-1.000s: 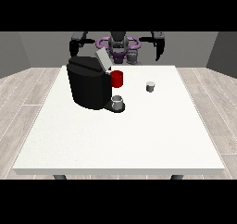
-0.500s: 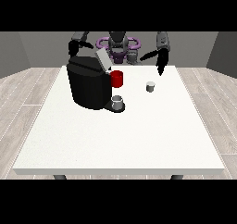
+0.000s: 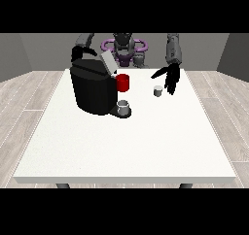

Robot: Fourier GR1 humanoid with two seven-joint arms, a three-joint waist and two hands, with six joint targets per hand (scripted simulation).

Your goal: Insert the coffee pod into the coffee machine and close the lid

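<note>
Coffee machine (image 3: 92, 91) first: a black, bulky thing standing on the white table (image 3: 126, 142), towards the far edge and nearer the corner at the view's left. Its grey lid (image 3: 108, 63) is tipped up and open, leaning back at a slant above the top of the body. A red part (image 3: 123, 82) sticks out at the machine's side facing the table's middle, and under it a small grey cup (image 3: 124, 106) sits on the machine's black base.

The coffee pod (image 3: 158, 90), small and pale, stands upright on the table by itself, close to the far edge and well apart from the machine, off towards the view's right.

The hand at the view's right (image 3: 169, 77) hangs just beside the pod, on its far-right side, with the fingers straight and pointing down at the table, spread a little, holding nothing. I can't tell from where I stand whether a fingertip touches the pod; it looks a shade apart.

The hand at the view's left (image 3: 79, 52) is up behind the machine, above its far corner, and seems curled downward; whether its fingers are open or closed I cannot tell.
</note>
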